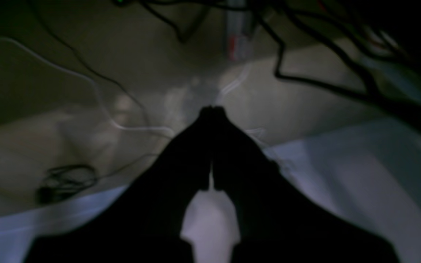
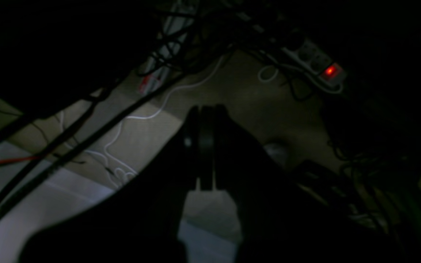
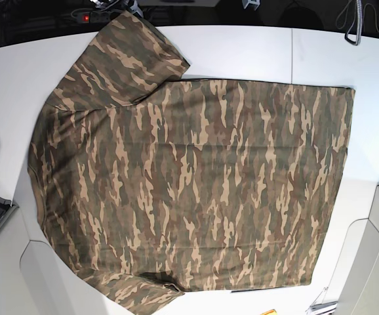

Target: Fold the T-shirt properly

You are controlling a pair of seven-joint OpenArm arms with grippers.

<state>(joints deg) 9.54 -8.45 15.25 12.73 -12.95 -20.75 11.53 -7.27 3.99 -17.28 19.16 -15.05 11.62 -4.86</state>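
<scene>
Camouflage T-shirt (image 3: 196,190) lies spread flat across the white desk (image 3: 320,52), nowhere near either pincer — left pincer (image 1: 212,109) and right pincer (image 2: 207,109) are both fully closed, empty, out past the desk edge over floor cables (image 2: 122,120). Risk: snagging those cables, or dragging cloth into wrinkles.

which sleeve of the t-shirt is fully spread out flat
The sleeve at the base view's top edge lies fully spread; the other sleeve, at the bottom edge, is partly cropped.
</scene>
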